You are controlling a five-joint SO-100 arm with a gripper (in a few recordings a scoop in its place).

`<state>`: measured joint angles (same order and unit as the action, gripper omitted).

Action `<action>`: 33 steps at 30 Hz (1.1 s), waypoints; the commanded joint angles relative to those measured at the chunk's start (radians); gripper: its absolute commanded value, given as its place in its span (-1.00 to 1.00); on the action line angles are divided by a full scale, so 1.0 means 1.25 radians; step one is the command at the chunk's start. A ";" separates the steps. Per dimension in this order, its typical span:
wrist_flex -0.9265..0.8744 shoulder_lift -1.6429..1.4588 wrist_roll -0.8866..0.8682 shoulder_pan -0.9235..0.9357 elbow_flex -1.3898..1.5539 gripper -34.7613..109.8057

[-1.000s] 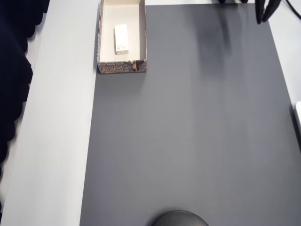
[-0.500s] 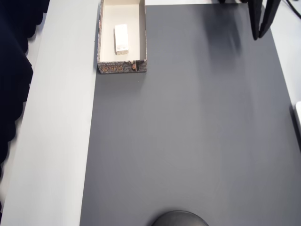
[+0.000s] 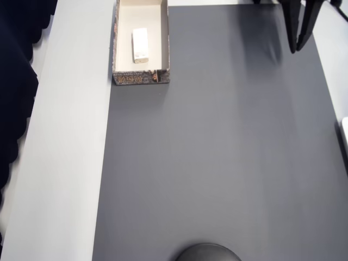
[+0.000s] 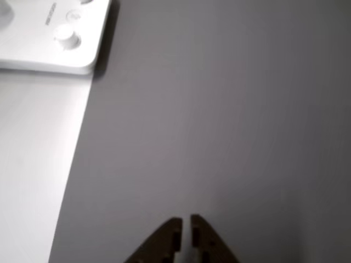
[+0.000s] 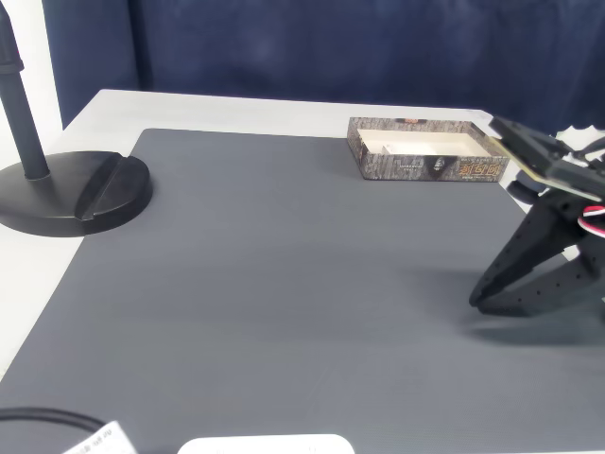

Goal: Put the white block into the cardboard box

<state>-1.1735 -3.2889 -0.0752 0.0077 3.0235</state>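
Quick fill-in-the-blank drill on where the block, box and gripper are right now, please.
1. The white block lies ____ the cardboard box.
2. The gripper holds ____.
3. In the overhead view, the box is at the mat's top ____ corner.
4. In the fixed view, a black ____ base stands at the left.

Missing words: inside; nothing; left; round

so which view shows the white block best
The overhead view: the white block lies in plain sight inside the cardboard box. The fixed view catches the box from the side, its wall hiding part of the block. The wrist view looks at the mat.
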 commanded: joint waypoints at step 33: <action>-0.118 -0.029 0.043 -0.022 0.055 -0.54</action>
<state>-1.3177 -3.2889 -0.0291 -0.0046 3.0741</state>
